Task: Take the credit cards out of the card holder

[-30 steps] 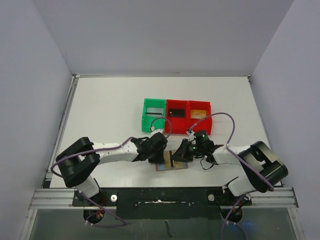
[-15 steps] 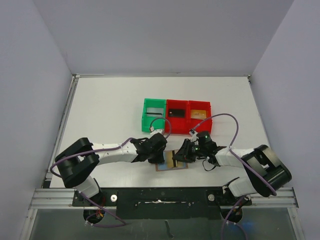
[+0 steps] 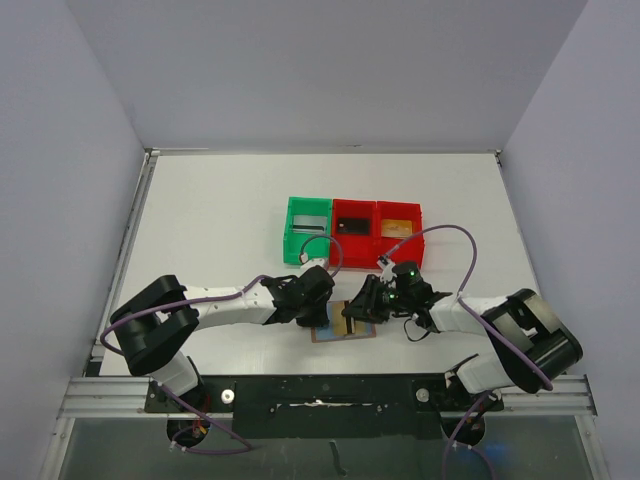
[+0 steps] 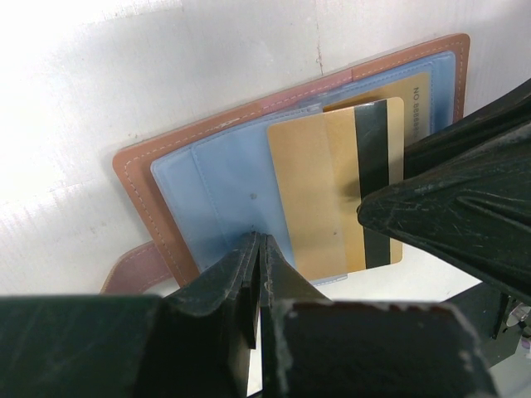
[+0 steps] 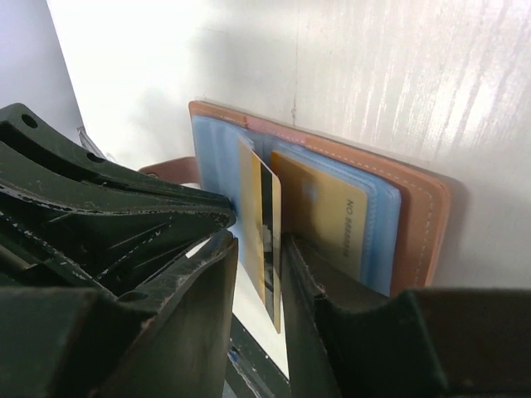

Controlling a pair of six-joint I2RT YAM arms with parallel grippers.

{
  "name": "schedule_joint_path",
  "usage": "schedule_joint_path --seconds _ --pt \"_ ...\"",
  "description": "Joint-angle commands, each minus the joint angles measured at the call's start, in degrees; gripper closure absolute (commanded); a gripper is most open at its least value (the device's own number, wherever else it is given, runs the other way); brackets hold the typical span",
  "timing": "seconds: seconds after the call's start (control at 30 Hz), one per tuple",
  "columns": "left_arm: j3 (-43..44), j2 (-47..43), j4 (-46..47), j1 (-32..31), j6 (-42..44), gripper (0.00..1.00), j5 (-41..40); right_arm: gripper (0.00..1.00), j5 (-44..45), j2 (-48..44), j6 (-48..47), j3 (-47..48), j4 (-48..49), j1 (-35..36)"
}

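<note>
Close to the near edge of the table (image 3: 220, 220), between the two arms, the card holder (image 3: 330, 333) lies open and flat with its light blue lining up and its snap tab (image 4: 133, 269) sticking out at one side; the left gripper (image 4: 259, 245) has its jaws pressed together, their tips down on the blue lining of one half; the right gripper (image 5: 259, 236) reaches in from the other side with its jaws a little apart, and a gold card (image 4: 332, 191) with a black stripe stands on edge between them, over the lining; whether either finger touches it I cannot tell; a second gold card (image 5: 328, 211) sits tucked in the pocket of the half just beyond; farther back, well apart from the holder, a green bin (image 3: 291, 245) and two red bins (image 3: 375, 235) stand side by side in a row; the green one holds a silvery card (image 3: 310, 222), the middle one a dark card (image 3: 352, 226), the right one a tan card (image 3: 397, 228)
</note>
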Motion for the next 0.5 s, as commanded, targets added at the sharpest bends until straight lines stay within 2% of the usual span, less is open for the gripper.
schedule_joint_path --seconds 0.0,0.2,0.47 --pt "0.83 1.11 -2.04 -0.15 0.65 0.99 -1.45 0.72 1.11 0.87 -0.08 -1.22 8.46 0.24" --pt "0.62 0.99 -2.06 -0.16 0.82 0.99 -1.40 0.73 5.07 -1.43 -1.00 -6.06 17.94 0.74" --pt "0.42 0.81 -1.92 -0.16 0.65 0.99 -1.52 0.73 4.51 -3.98 -5.67 -4.39 11.21 0.85"
